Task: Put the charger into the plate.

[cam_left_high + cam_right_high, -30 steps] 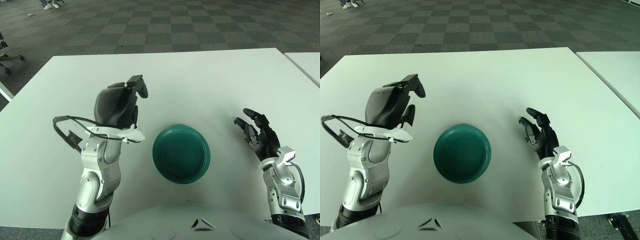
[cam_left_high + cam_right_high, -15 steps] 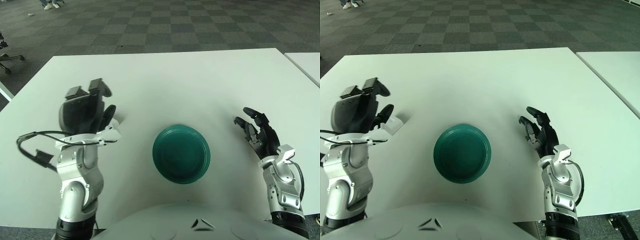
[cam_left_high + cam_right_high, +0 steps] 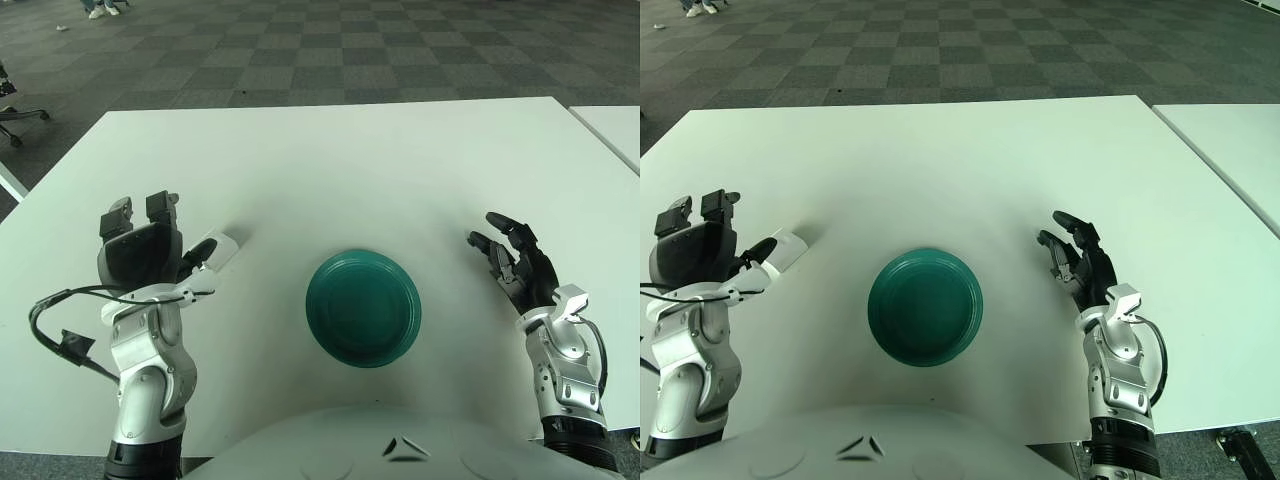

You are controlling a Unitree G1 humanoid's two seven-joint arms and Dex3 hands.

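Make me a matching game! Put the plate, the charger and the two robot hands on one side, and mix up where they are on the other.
Things:
1. plate
2. charger
3. left hand
4. right hand

Places:
A. on the table, just right of the left hand
B. low down at the table's right side, holding nothing
C. middle of the table, nothing in it
D. raised at the table's left side, fingers up

Pairs: 1-C, 2-A, 3-D, 4-B
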